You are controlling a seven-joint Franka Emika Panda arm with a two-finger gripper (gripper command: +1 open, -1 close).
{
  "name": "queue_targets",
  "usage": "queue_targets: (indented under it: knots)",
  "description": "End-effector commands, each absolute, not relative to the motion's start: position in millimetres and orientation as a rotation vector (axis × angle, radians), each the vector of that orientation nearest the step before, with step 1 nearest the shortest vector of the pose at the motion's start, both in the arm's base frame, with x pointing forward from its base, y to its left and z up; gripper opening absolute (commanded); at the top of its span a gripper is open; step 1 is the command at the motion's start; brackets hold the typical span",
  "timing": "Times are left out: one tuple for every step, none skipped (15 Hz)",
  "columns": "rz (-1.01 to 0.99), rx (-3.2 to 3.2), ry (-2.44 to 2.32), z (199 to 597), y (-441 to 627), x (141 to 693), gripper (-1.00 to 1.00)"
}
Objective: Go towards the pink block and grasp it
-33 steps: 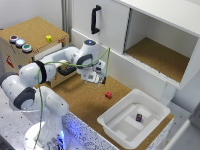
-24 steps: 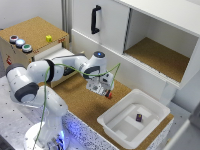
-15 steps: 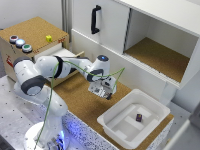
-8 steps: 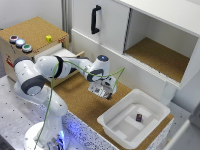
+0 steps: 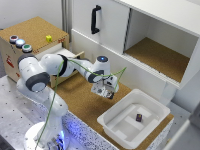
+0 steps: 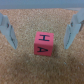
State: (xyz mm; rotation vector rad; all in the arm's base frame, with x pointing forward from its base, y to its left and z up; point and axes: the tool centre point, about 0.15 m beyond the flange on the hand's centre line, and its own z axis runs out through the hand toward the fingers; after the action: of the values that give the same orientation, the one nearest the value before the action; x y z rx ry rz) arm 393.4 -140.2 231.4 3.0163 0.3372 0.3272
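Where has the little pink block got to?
The pink block lies on the cork surface directly under the gripper, between its open fingers in the wrist view; the exterior view hides it beneath the gripper.

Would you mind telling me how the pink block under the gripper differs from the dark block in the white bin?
The pink block is bright reddish-pink with black letters; the dark block looks purplish-black, its markings too small to tell. The pink block lies on the cork surface; the dark block sits inside the white bin. Both are small cubes.
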Motion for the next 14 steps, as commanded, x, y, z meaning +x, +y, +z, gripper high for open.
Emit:
queue_targets:
  knots:
    - [0.364, 3.097, 0.237, 207, -150, 427, 1.0]
    - [0.344, 3.112, 0.23, 204, -152, 427, 1.0]
    - [0.322, 3.13, 0.216, 200, -155, 427, 1.0]
    - [0.309, 3.15, 0.21, 199, -156, 427, 1.0]
    - [0.305, 3.17, 0.202, 198, -156, 426, -1.0]
    - [0.304, 3.173, 0.203, 197, -156, 426, -1.0]
    - [0.314, 3.169, 0.198, 198, -155, 425, -1.0]
    - [0.323, 3.162, 0.2, 200, -154, 425, -1.0]
    - [0.341, 3.153, 0.209, 202, -153, 424, -1.0]
    - [0.34, 3.145, 0.201, 202, -153, 425, -1.0]
    - [0.338, 3.14, 0.199, 202, -153, 424, -1.0]
    - [0.338, 3.138, 0.194, 203, -152, 424, -1.0]
    - [0.334, 3.13, 0.189, 202, -152, 423, -1.0]
    - [0.328, 3.13, 0.182, 203, -152, 422, -1.0]
